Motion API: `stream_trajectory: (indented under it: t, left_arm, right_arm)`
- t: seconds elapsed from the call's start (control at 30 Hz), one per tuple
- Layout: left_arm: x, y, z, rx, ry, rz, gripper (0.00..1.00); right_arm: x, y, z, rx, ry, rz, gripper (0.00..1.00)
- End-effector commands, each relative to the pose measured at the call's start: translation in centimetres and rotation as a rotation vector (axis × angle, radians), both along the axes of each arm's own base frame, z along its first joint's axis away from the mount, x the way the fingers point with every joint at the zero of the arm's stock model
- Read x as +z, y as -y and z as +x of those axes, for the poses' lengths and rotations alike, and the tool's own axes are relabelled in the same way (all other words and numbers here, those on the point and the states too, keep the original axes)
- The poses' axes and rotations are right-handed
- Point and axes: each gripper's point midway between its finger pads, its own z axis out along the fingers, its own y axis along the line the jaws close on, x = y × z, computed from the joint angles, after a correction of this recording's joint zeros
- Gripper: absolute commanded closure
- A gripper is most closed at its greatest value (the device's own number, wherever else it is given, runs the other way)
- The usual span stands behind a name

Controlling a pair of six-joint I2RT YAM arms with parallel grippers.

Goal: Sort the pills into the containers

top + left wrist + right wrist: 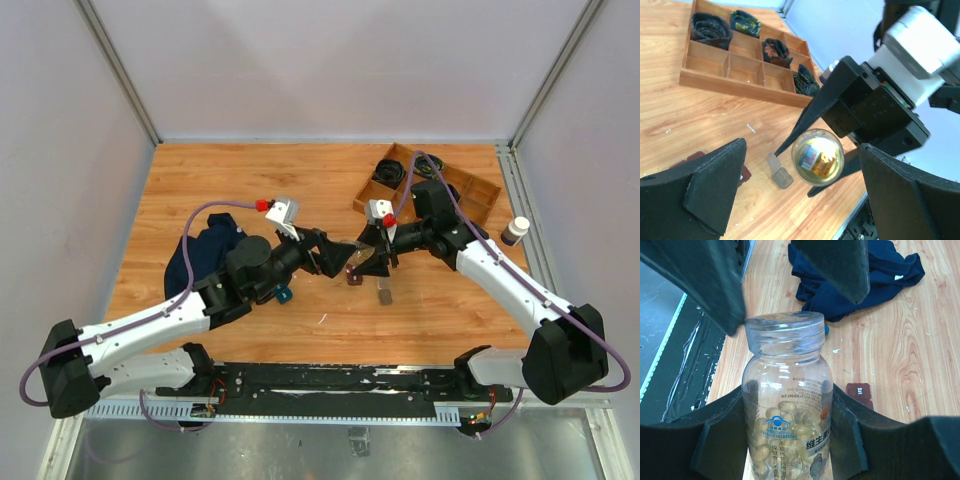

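A pill bottle [786, 390] is held by the right end effector [788, 430], cap [784, 332] (screwed on) pointed between the left end effector's [802, 150] wide-open fingers [715, 185].

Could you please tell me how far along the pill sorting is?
Done: nothing visibly sorted. In hand: right pincer grips the clear plastic bottle of yellow pills, cap on; left pincer open beside the cap. Left: uncapping, filling the small dark-brown square boxes.

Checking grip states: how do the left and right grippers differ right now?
Left gripper stands wide open; right gripper is closed on the pill bottle. Left gripper holds nothing, its fingers flanking the cap; right gripper clamps the body. Shared: both are at the same bottle.
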Motion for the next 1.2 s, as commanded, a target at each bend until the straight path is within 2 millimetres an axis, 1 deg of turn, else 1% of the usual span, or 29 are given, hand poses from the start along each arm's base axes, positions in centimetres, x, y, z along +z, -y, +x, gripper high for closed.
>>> stream_trajectory:
  t: [0.0, 0.1, 0.2, 0.47, 0.7, 0.97, 1.17]
  left_arm:
    - [2.5, -0.1, -1.8, -0.100, 0.178, -0.011, 0.01]
    - [3.2, -0.1, -3.3, -0.183, 0.288, -0.008, 0.01]
    - [3.4, -0.4, -4.0, -0.209, 0.350, 0.002, 0.01]
    - [2.4, -0.9, -3.9, -0.209, 0.408, 0.081, 0.01]
    - [2.1, -1.3, -4.7, -0.244, 0.506, 0.121, 0.01]
    - [1.1, -1.0, -4.9, -0.286, 0.584, 0.207, 0.01]
    - [1.2, -0.6, -5.5, -0.358, 0.698, 0.268, 0.01]
  right_arm:
    - [1.3, 0.2, 0.9, -0.011, 0.037, 0.027, 0.99]
    - [1.4, 0.3, 0.9, -0.009, 0.038, 0.030, 0.99]
    - [1.5, 0.3, 0.9, -0.007, 0.037, 0.034, 0.99]
    - [1.6, 0.4, 0.9, -0.008, 0.036, 0.037, 0.99]
    - [1.8, 0.7, 0.9, -0.009, 0.036, 0.042, 0.99]
    - [1.6, 0.7, 1.0, -0.006, 0.037, 0.043, 0.99]
    - [1.5, 0.7, 0.9, 0.000, 0.036, 0.038, 0.99]
